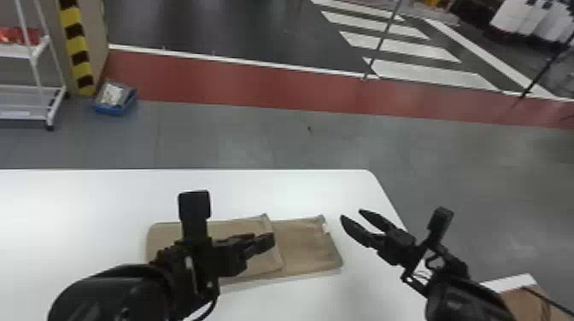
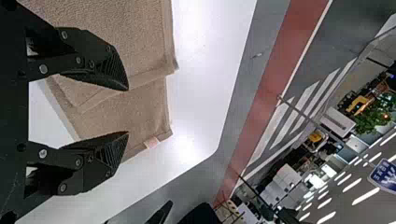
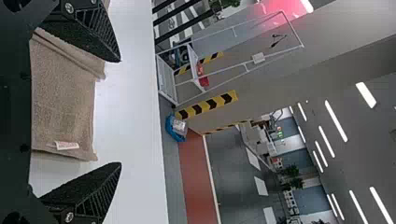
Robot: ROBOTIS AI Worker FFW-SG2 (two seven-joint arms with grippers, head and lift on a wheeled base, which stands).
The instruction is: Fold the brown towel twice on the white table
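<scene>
Your towel [image 1: 305, 245] lies flat at the lower centre of the head view, on the white table [image 1: 299, 188]. It looks folded over once, the upper layer [image 1: 271, 256] stopping short of the tag [image 1: 326, 228] at the right end. Expect it light, limp and soft, with enough nap that it shouldn't slip; you can't easily harm it, but the layers may drag or ruck. For the second fold, you'd do well to pinch near the corners of that single-layer right end, low against the table.

Your left gripper [image 2: 128, 111] has its fingers partly open and empty, over the towel at lower centre of the head view. Your right gripper [image 1: 351, 213] is wide open, holding nothing, just right of the tag end. Neither seems to touch the cloth.
</scene>
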